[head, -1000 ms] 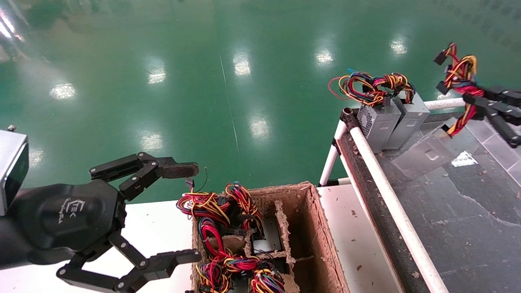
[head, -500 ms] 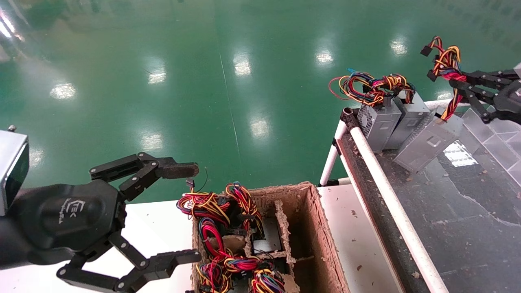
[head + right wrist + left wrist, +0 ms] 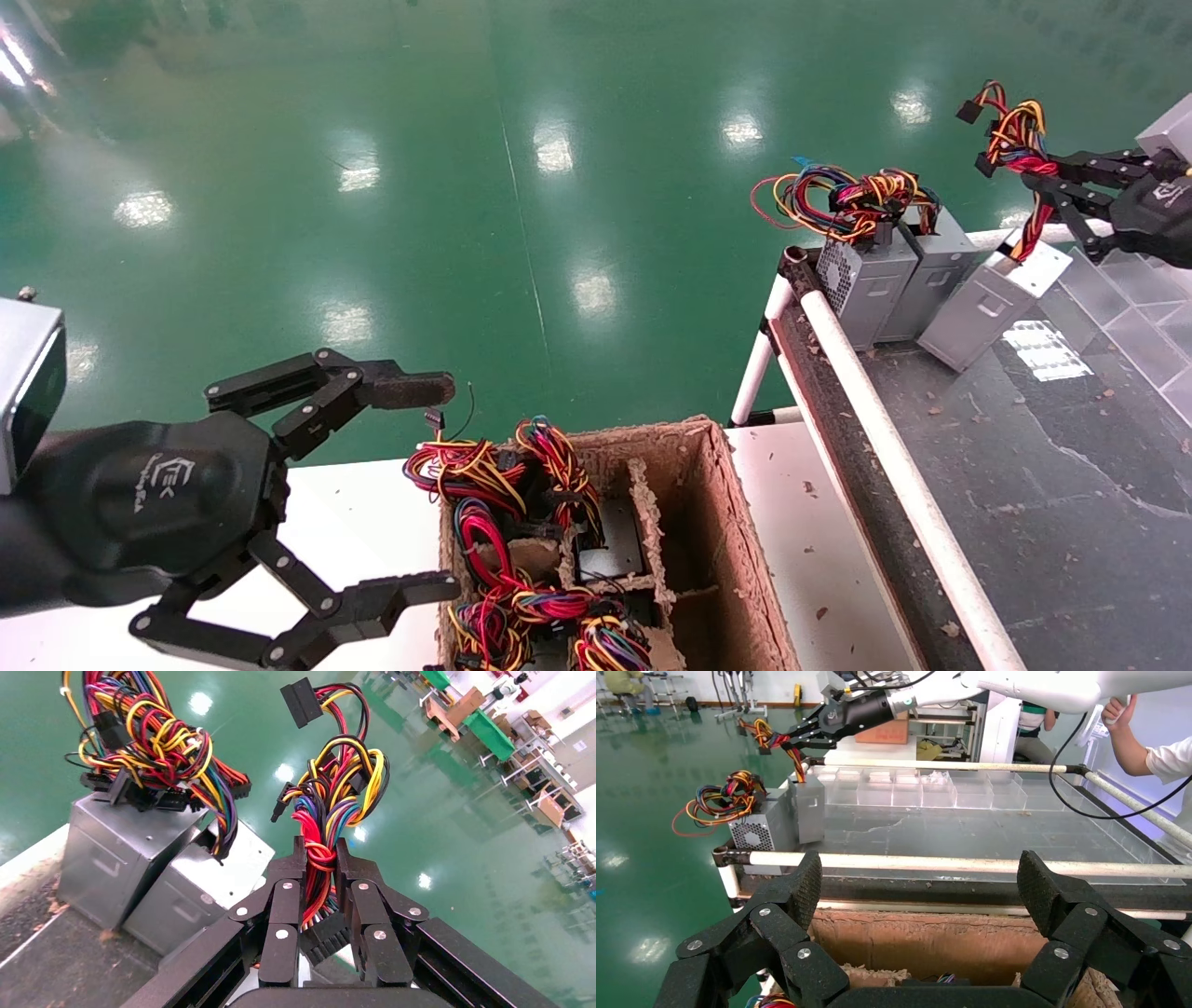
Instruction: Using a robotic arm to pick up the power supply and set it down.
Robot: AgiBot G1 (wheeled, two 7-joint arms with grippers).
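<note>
Right end effector (image 3: 1043, 172) clamped on the wires (image 3: 320, 846) — supply (image 3: 992, 303) now lowered beside two boxes (image 3: 885, 280) on the counter (image 3: 1071, 447), seemingly resting there, tilted. Release next. Left end effector (image 3: 410, 485) open, idle by the carton (image 3: 726, 522).

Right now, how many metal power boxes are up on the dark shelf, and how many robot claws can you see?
Power supplies on the shelf: 3, namely two darker ones and a lighter one
Claws: 2, namely the left claw and the right claw
Total: 5
</note>
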